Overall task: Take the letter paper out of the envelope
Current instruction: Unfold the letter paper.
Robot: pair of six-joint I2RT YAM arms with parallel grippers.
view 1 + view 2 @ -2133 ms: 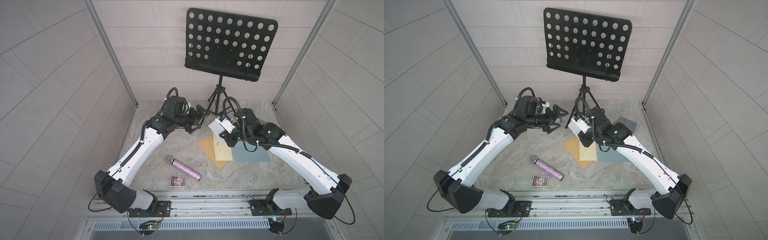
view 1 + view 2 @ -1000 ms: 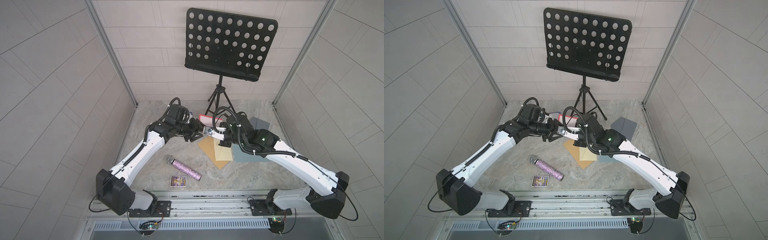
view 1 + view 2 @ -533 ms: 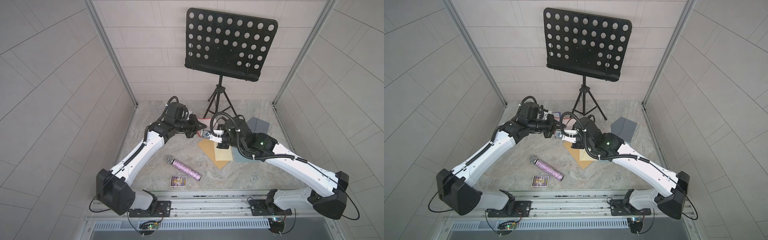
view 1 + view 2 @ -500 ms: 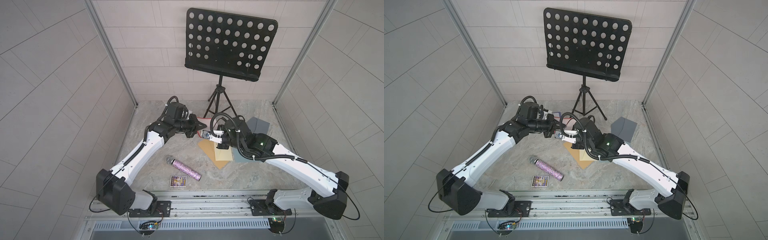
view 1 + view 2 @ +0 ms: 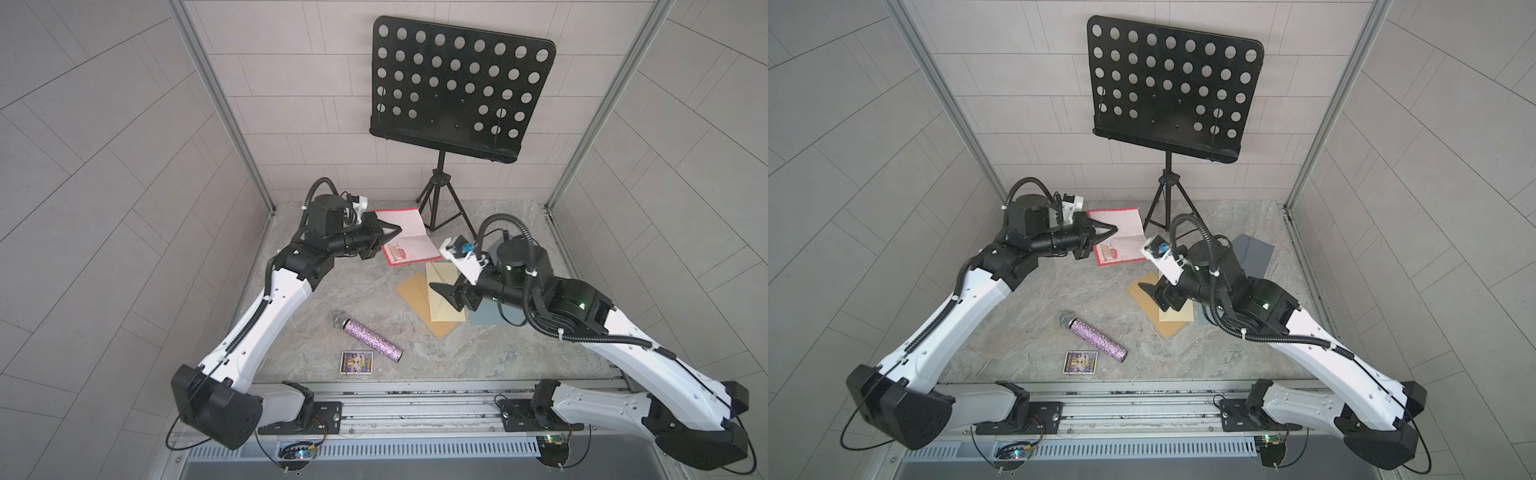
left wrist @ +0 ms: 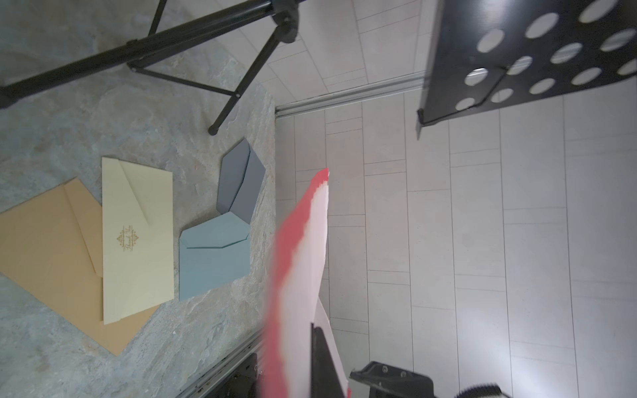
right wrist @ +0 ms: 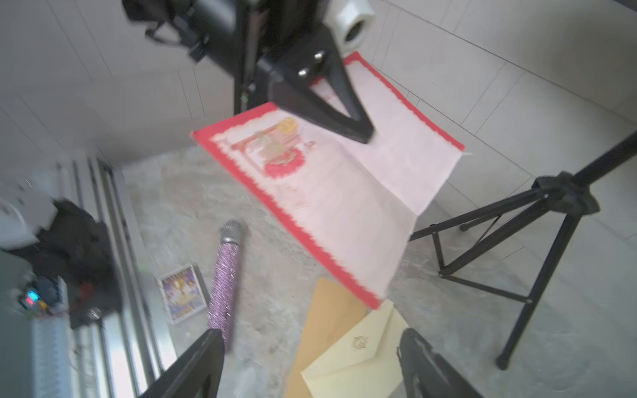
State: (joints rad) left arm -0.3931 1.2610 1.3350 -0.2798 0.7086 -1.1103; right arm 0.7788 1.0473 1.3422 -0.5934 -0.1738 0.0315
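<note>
The letter paper (image 5: 409, 235) (image 5: 1121, 243), white with a red border and a red picture, hangs unfolded in the air at the back of the table, outside every envelope. My left gripper (image 5: 397, 228) (image 5: 1113, 228) is shut on its edge, and one dark finger (image 6: 320, 361) lies against the sheet (image 6: 300, 275). My right gripper (image 5: 446, 297) (image 7: 310, 372) stands open and empty just above the cream envelope (image 5: 446, 316) (image 7: 355, 361). That envelope overlaps a tan envelope (image 5: 413, 291) (image 6: 44, 248). In the right wrist view the paper (image 7: 344, 186) hangs in front, pinched by the left fingers (image 7: 344, 113).
A blue envelope (image 6: 213, 255) and a grey envelope (image 5: 1252, 253) lie to the right. A black music stand (image 5: 449, 91) rises on a tripod (image 5: 440, 203) at the back. A glittery purple microphone (image 5: 368, 336) and a small picture card (image 5: 356, 362) lie near the front rail.
My left gripper has shut on the letter paper. My right gripper has let go of it, opened wide and drawn back down over the envelopes.
</note>
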